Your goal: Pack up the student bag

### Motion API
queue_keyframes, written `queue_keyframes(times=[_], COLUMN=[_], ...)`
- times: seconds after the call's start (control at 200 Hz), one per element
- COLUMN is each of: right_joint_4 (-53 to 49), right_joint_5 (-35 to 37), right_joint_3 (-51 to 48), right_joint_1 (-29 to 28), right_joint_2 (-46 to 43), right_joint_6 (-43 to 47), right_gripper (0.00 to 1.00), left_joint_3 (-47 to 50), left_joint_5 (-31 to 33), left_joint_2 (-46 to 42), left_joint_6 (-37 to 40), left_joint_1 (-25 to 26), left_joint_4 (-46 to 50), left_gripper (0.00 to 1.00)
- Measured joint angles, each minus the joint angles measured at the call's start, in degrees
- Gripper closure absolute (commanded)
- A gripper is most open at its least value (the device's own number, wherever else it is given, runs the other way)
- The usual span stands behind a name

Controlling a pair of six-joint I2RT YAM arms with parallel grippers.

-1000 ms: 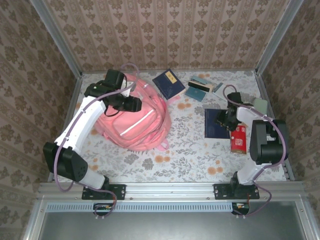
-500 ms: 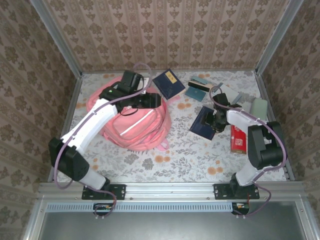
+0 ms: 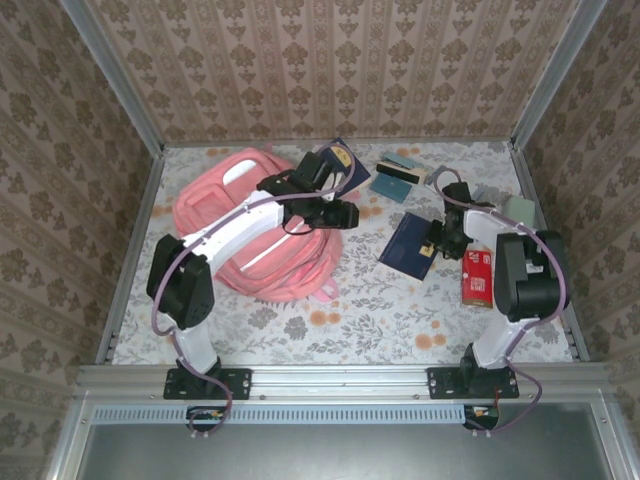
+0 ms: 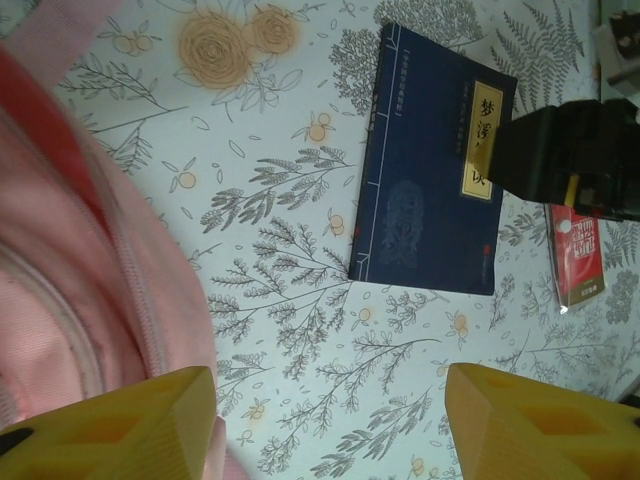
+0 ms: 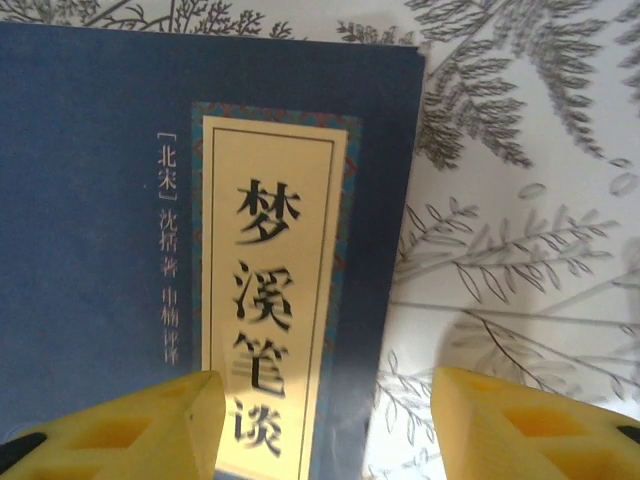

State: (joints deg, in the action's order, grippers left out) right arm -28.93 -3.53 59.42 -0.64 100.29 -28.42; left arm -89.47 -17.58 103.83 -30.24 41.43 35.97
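A table (image 3: 350, 320) covered in a flowered cloth carries everything. The biggest thing on it is the pink student bag (image 3: 280, 270), lying flat on the left half with its white-trimmed front facing up. The left arm reaches across the top of the bag from the near left. The left gripper (image 3: 345, 213) hangs just past the bag's right edge, above the cloth between the bag and a dark blue book (image 3: 405, 247).

In the left wrist view, the left gripper (image 4: 325, 430) has its yellow fingers (image 4: 110, 425) spread wide, with only flowered cloth between them. The bag's pink fabric (image 4: 60, 250) lies beside the left finger, and the book (image 4: 425, 180) lies flat further off.

The right gripper (image 3: 437, 243) sits over the right side of that book, well apart from the bag. In its own view, the right gripper (image 5: 325, 430) has its fingers (image 5: 530, 425) apart, one over the book's cover (image 5: 100, 200) and one over the cloth. It pinches nothing.

A second blue book (image 3: 345, 170) lies at the far side, just beyond the left gripper. A small red packet (image 3: 477, 277) lies just right of the dark blue book.
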Motion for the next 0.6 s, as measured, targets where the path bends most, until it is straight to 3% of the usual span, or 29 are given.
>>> queue_keyframes(times=[0.43,0.6], right_joint_4=[0.3,0.4], right_joint_5=[-2.2,-3.6], right_joint_3=[3.7,3.5], right_joint_1=[-8.9,-10.4], right_joint_2=[3.1,2.9], right_joint_6=[3.0,2.1], right_gripper=[0.45,0.45], left_joint_3=[-0.7,-3.7], left_joint_5=[-1.8,-2.1], left_joint_2=[7.6,12.5], left_joint_6=[-3.4,-5.9], left_joint_1=[0.9,1.1], left_joint_4=[-3.0,-4.3], left_gripper=[0.39,0.45])
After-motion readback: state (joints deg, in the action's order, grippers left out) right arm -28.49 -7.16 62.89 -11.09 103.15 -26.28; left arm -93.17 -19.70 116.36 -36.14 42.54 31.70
